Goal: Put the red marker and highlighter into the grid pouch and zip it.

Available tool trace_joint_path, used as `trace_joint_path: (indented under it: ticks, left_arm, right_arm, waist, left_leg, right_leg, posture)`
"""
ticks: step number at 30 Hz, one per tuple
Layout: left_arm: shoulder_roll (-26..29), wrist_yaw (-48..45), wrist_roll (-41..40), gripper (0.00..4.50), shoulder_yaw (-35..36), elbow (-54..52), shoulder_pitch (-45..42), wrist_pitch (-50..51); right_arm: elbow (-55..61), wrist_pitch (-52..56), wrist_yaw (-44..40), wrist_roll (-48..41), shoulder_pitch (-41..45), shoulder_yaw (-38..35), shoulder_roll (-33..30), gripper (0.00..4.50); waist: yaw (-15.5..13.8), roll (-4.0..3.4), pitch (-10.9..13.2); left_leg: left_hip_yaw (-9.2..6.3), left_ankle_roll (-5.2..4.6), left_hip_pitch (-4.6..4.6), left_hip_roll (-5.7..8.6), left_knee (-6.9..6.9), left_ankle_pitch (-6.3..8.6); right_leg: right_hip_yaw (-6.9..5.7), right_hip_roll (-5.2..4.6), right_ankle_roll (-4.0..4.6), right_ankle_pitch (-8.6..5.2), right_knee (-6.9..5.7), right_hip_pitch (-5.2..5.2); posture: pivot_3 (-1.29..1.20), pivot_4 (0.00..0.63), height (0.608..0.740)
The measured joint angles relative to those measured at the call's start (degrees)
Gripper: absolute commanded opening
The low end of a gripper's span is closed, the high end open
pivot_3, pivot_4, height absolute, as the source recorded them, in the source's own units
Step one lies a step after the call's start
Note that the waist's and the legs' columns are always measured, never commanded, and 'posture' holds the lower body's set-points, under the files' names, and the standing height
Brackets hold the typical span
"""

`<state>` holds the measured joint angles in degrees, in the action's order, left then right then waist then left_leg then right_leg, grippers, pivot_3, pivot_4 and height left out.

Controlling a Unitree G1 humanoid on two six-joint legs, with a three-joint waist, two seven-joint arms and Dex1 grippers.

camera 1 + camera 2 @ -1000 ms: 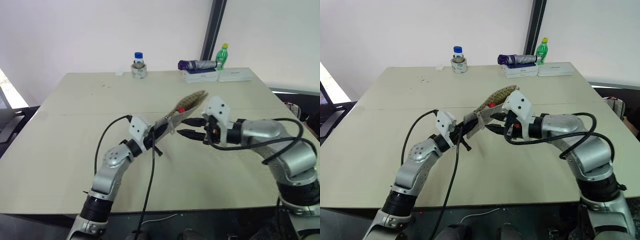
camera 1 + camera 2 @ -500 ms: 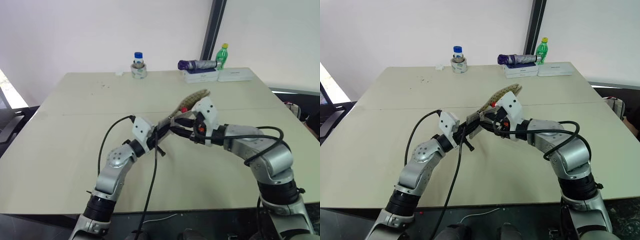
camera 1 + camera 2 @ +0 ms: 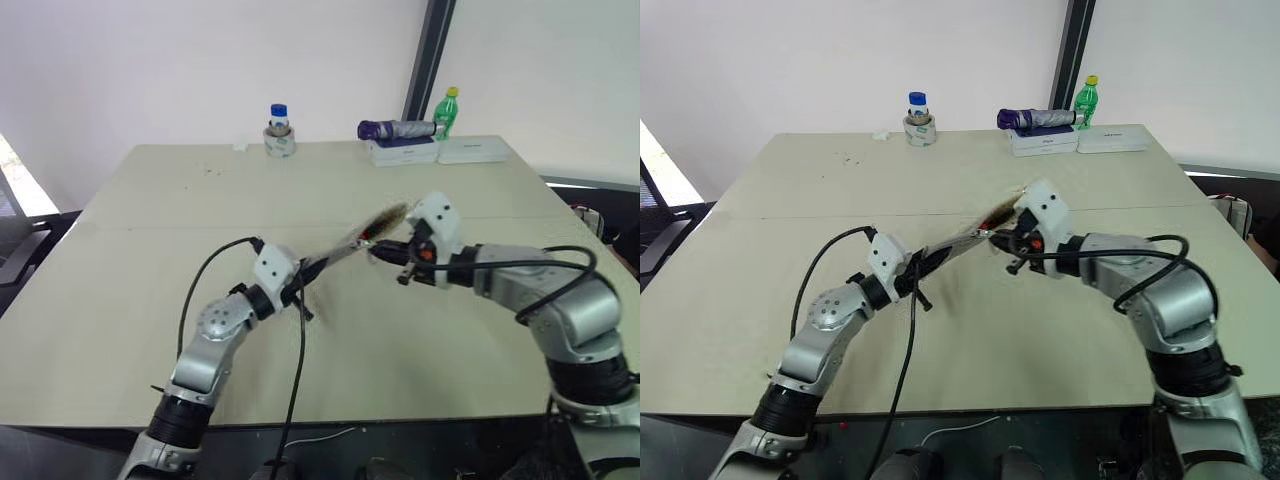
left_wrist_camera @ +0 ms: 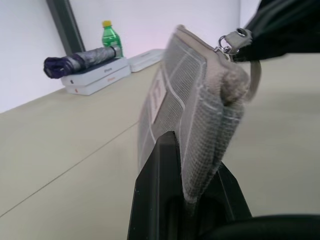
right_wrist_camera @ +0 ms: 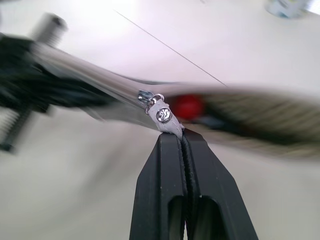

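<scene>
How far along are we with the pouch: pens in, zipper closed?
Done: the red marker is inside the grid pouch, its end showing in the opening. The highlighter can't be seen. In hand: the left gripper clamps one end of the pouch above the table, and the right gripper pinches the zipper pull tab. Left: pull the zipper shut.

Grid pouch [image 4: 192, 100]: woven grey cloth, coarse matt weave, white grid lines, small white label. Zipper pull tab [image 5: 165, 118]: pale matt strip with shiny metal rivet and ring. Red marker [image 5: 189, 105] end: looked like glossy plastic. Right end effector [image 5: 182, 136] fingers [image 5: 167, 165]: smooth black plastic, semi-matt; left end effector [image 4: 192, 197] same. Bench [image 3: 150, 200]: beige, smooth, matt. Bottle [image 4: 111, 37]: glossy green clear plastic. Boxes [image 4: 97, 77]: smooth white, satin.
</scene>
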<state>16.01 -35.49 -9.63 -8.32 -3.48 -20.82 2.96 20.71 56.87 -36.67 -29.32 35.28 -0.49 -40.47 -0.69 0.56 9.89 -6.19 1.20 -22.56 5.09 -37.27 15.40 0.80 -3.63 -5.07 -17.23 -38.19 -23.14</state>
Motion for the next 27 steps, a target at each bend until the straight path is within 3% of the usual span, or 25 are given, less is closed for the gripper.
trace_joint_path:
  ticks: [6,15,19,21,22,27]
  left_arm:
    - [5.0,-3.2,-1.1,0.0,1.1,-0.9,3.0,-1.5]
    - [6.7,-4.0,-1.3,0.0,1.2,-2.4,5.0,-2.3]
    - [8.1,-3.4,-1.0,1.48,2.6,-2.3,6.8,-2.0]
    - [8.9,-3.0,-0.5,2.58,3.0,-2.2,7.7,-2.0]
    - [9.0,-2.8,-0.1,2.98,3.0,-2.2,7.8,-2.0]
    - [12.7,-3.1,-0.2,2.98,5.8,-3.0,12.0,-0.5]
  right_arm:
    - [-10.8,-5.8,0.4,6.6,0.0,-0.3,-5.8,0.01]
    - [-16.9,-18.0,-1.2,13.4,-0.1,5.9,-6.0,0.01]
    - [-16.7,-19.3,-4.5,13.4,-2.7,5.0,-7.7,1.8]
    - [-16.0,-20.4,-5.6,13.4,-4.9,3.7,-8.1,2.82]
    - [-15.5,-20.8,-6.0,13.4,-5.7,3.5,-8.3,2.83]
    - [-12.7,-22.9,-9.6,12.6,-11.1,0.6,-10.5,2.83]
  waist:
    - [0.0,-0.01,0.0]
    - [0.1,-0.02,0.0]
    - [-0.1,-0.01,0.0]
    - [-0.1,-0.01,0.0]
    - [-0.1,-0.01,0.0]
    - [0.1,-0.02,0.0]
  left_leg:
    - [0.0,-0.21,0.0,-0.01,0.03,0.12]
    - [0.01,-0.19,-0.01,-0.02,0.02,0.11]
    - [0.01,-0.22,-0.01,-0.02,0.03,0.13]
    - [0.0,-0.22,-0.01,-0.02,0.03,0.13]
    - [0.0,-0.22,-0.01,-0.02,0.02,0.13]
    - [0.0,-0.24,-0.01,-0.03,0.06,0.14]
  right_leg:
    - [0.01,0.0,0.0,0.0,0.0,-0.02]
    - [0.01,0.0,0.0,0.0,0.0,-0.03]
    - [0.01,0.0,0.0,0.0,0.01,-0.02]
    - [0.01,-0.01,0.0,0.0,0.02,-0.02]
    - [0.01,0.0,0.0,0.0,0.02,-0.02]
    - [0.01,0.0,0.0,0.0,0.01,-0.04]
  posture:
    - [0.0,0.15,0.74]
    - [0.0,0.15,0.74]
    - [0.0,0.15,0.74]
    - [0.0,0.15,0.74]
    - [0.0,0.15,0.74]
    - [0.0,0.15,0.74]
